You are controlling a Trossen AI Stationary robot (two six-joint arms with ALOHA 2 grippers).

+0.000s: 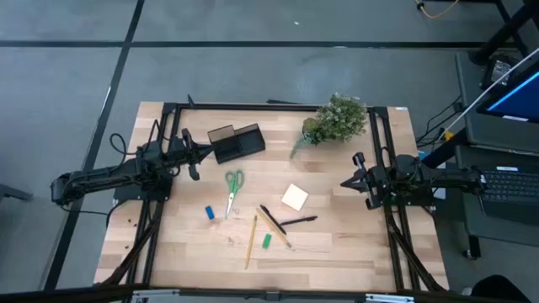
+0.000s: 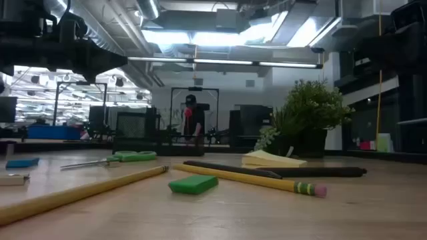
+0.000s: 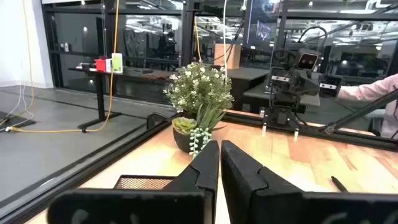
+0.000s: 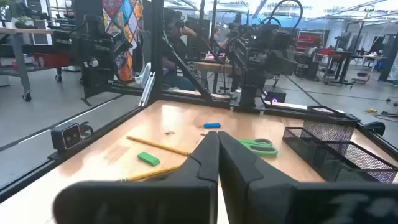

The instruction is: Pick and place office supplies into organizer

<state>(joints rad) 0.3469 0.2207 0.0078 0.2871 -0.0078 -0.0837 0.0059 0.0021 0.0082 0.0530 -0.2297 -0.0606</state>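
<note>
Landmark: organizer (image 1: 237, 142), standing at the far side of the table, left of centre; nothing is visibly loaded in it.
Left gripper (image 1: 196, 156): just beside the organizer's left end, held above the table; fingers closed together, holding nothing, as the left wrist view shows.
Right gripper (image 1: 349, 183): well apart from the organizer, on its right, past the plant (image 1: 335, 119); fingers closed together, empty.
Scissors (image 1: 232, 189): nearest supply to the organizer, just in front of it; long axis runs front to back, green handles toward the organizer, blades pointing away.
Sticky-note pad (image 1: 294, 197): in front and right of the organizer, between scissors and right gripper.
Blue block (image 1: 210, 212): in front of the organizer, beside the scissor tips.
Green block (image 1: 266, 241), pencils (image 1: 250, 241), pens (image 1: 298, 221): clustered farther front, well apart from the organizer.
Deciding relation: the scissors lie near the left gripper, toward the table front; judged the left arm's pick.
Requirement: fingers must open first, then straddle the scissors across their long axis.
</note>
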